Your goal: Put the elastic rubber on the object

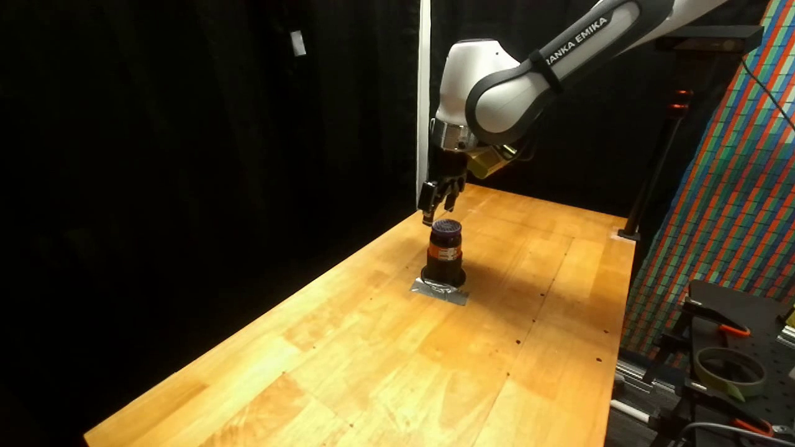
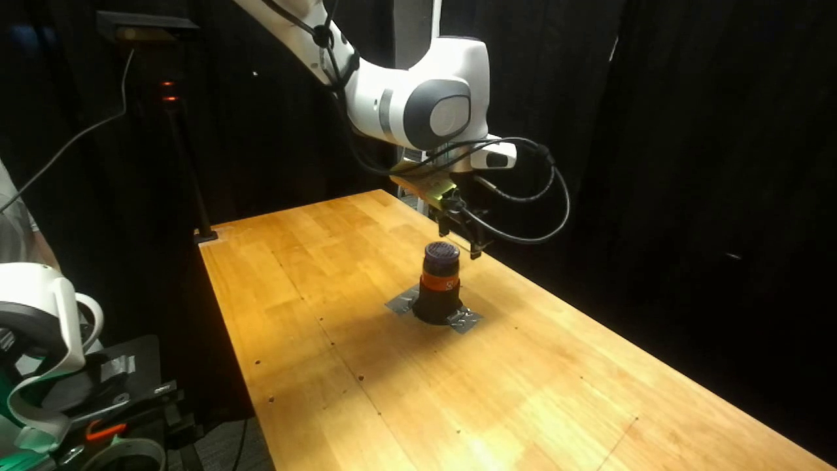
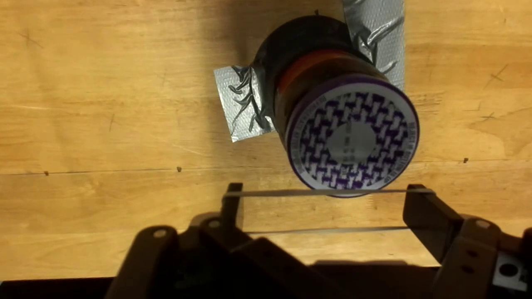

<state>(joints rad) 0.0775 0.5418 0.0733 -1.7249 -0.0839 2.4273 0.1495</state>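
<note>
Jar [image 3: 349,128] stands upright in the wrist view, its purple-and-white lid facing the camera, with an orange stripe below and a black holder [image 3: 303,35] around its foot. 2 pieces of grey tape [image 3: 245,108] run from that holder onto the wooden table [image 3: 104,124], 1 at the jar's left and 1 at its upper right. Below the jar, the gripper [image 3: 326,193] has its 2 fingers spread wide apart, and a rubber band [image 3: 274,193] is stretched around them, showing as 2 strands. The upper strand crosses the lid's lower edge in this view; whether it touches I cannot tell.

In an exterior view, the gripper hangs above the jar, slightly to its left, fingers down, and the white arm [image 1: 506,102] slants in from the jar's upper right. Well apart from the jar, to its right, are a roll of tape [image 1: 705,375] on a black stand [image 1: 720,310] and a checked cloth [image 1: 714,205].

In an exterior view, the gripper is above and right of the jar, near the lid. A black cable [image 2: 523,239] loops out farther right of the jar.
</note>
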